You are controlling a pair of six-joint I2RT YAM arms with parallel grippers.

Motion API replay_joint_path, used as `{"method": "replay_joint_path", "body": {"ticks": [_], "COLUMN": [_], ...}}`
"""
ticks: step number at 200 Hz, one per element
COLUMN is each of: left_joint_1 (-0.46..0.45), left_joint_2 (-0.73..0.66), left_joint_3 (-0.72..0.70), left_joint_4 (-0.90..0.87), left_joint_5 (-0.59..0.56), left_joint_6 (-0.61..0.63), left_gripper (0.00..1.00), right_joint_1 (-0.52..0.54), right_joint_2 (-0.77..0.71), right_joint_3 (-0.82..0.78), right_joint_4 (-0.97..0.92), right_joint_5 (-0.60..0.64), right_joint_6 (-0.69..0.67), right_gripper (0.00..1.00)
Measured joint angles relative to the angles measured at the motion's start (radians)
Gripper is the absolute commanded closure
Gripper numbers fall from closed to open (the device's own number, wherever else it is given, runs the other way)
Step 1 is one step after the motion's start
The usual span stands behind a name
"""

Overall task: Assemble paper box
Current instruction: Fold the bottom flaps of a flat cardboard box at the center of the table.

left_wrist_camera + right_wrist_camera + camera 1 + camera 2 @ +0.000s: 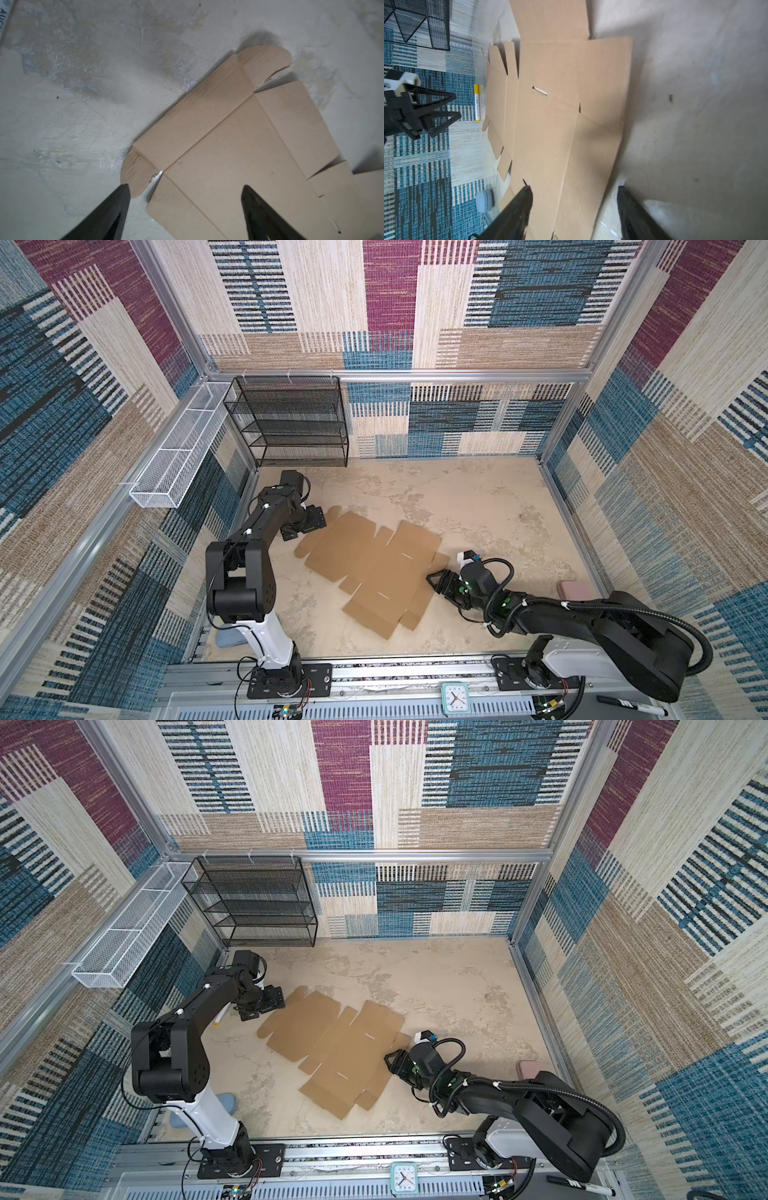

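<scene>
Paper box [374, 568] lies as a flat, unfolded blank, plain brown side up, mid-table [498, 510], between the two arms. The end with the rounded tabs [266, 60] points far-left toward the left gripper [185, 187]. The opposite edge sits by the right gripper [574, 189], so the long axis runs diagonally across the table. Two small slits [539, 91] show in the middle panel. Left gripper's jaws are spread wide and hold nothing, hovering over a rounded-tab corner. Right gripper's jaws are also apart and grip nothing, one finger [521, 203] over the cardboard, the other over bare table, with the box edge between them. Black mesh shelf rack [291, 418] stands at the back wall and a white mesh basket [174, 448] hangs on the left wall. A yellow-capped marker [477, 102] by the left wall reads "AUC…", the rest too small to read. Black marker [631, 703] at the front shows a big "M". A small clock [455, 697] sits on the front rail.
</scene>
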Motion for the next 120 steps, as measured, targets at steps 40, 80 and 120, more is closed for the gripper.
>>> {"method": "replay_joint_path", "body": {"ticks": [40,80,120], "left_joint_1": [0.002,0.001,0.000], "left_joint_2": [0.096,0.148,0.170], "left_joint_3": [0.035,0.036,0.031], "left_joint_4": [-0.005,-0.020,-0.027], "left_joint_5": [-0.033,-0.055,-0.056], "left_joint_6": [0.016,0.022,0.032], "left_gripper": [0.12,0.12,0.12], "right_joint_1": [0.026,0.036,0.037], "right_joint_2": [0.028,0.024,0.024], "right_joint_3": [0.005,0.018,-0.008], "right_joint_4": [0.035,0.008,0.047], "right_joint_5": [0.006,0.037,0.053], "right_joint_6": [0.031,0.063,0.077], "right_gripper": [0.33,0.34,0.43]}}
